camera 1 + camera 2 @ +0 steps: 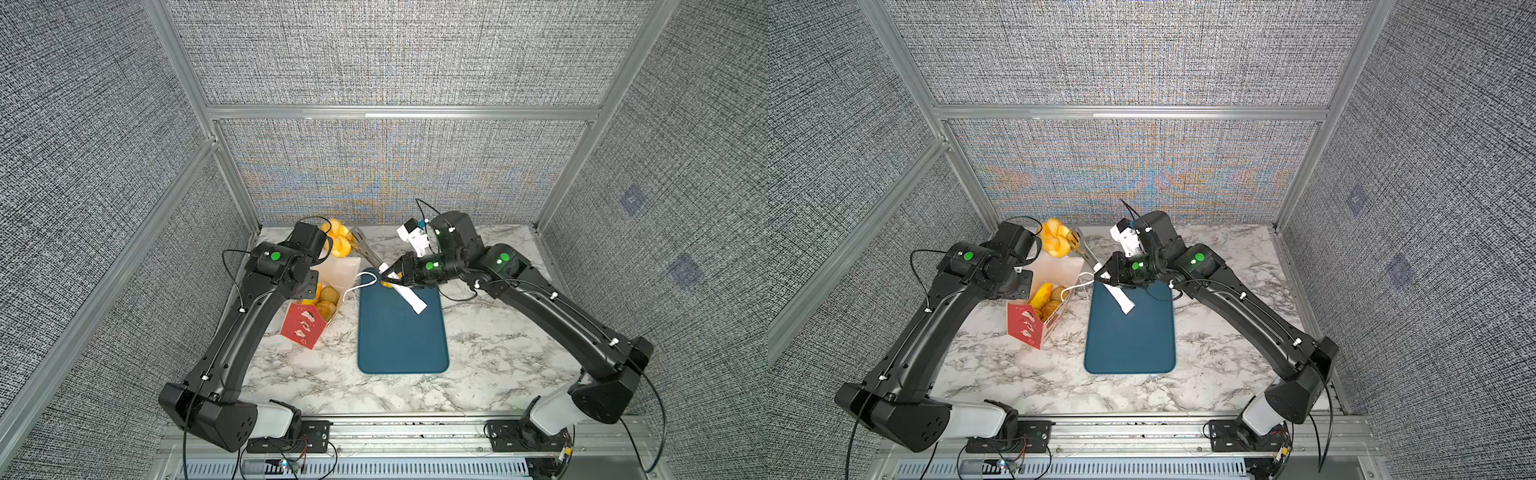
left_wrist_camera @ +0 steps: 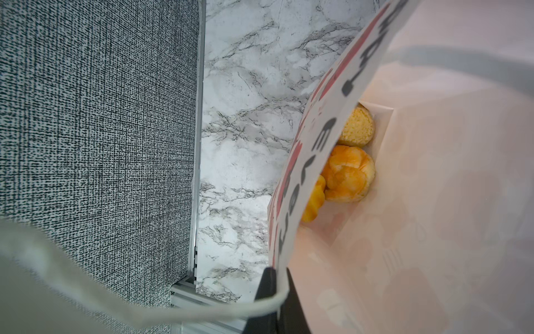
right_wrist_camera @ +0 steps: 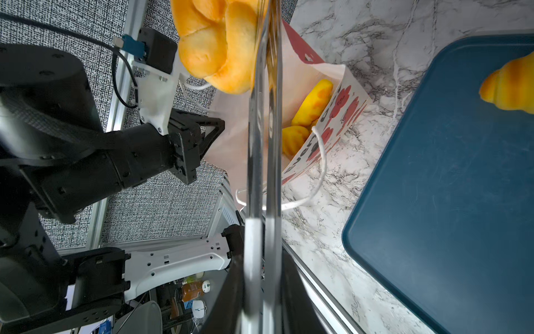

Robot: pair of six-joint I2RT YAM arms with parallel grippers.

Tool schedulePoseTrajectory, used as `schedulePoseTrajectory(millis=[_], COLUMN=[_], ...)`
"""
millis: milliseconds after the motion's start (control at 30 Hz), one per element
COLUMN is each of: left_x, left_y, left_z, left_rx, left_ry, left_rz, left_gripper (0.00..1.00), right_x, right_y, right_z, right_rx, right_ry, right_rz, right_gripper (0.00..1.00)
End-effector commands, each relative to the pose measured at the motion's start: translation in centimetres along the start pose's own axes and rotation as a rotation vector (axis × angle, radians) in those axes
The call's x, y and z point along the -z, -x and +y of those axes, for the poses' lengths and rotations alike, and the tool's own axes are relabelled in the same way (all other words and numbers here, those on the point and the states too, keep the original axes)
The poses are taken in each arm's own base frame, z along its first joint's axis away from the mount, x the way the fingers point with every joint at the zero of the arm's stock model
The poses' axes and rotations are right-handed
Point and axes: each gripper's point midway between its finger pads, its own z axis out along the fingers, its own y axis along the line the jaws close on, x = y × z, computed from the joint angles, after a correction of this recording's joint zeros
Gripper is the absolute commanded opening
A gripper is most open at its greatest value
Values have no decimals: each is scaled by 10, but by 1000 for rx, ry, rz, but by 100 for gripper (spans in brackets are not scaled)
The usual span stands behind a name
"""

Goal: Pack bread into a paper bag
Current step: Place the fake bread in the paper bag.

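Observation:
The paper bag stands tilted on the marble table, its mouth open. My left gripper is shut on its printed wall at the rim. Several pieces of bread lie inside. My right gripper is shut on metal tongs. The tongs pinch a knot roll above the bag's far edge. One croissant lies on the blue tray, mostly hidden under my right gripper in both top views.
The bag's white cord handle hangs loose toward the tray. The back wall and frame rail stand close behind the bag. My left arm leans over the bag's left side.

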Motion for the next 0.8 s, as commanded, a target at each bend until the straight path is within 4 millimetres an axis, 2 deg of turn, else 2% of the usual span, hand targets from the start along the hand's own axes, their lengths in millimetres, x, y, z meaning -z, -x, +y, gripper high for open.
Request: schedulePoseTrajectory(millis=[0,267,767], left_x=[0,0,-1], left_y=[6,7,7], left_z=[-1,-1,-2], left_rx=[7,5,3], left_ry=[0,2,-1], left_rz=[-23,-24,-22], left_gripper=[2,2,2], right_x=[-1,-7,-7], right_y=[1,-11,-14], right_z=[6,2,-2], right_rx=[20,23,37], right_ry=[26,22,-3], right_rz=[-16,23,31], right_gripper=[17,18,25])
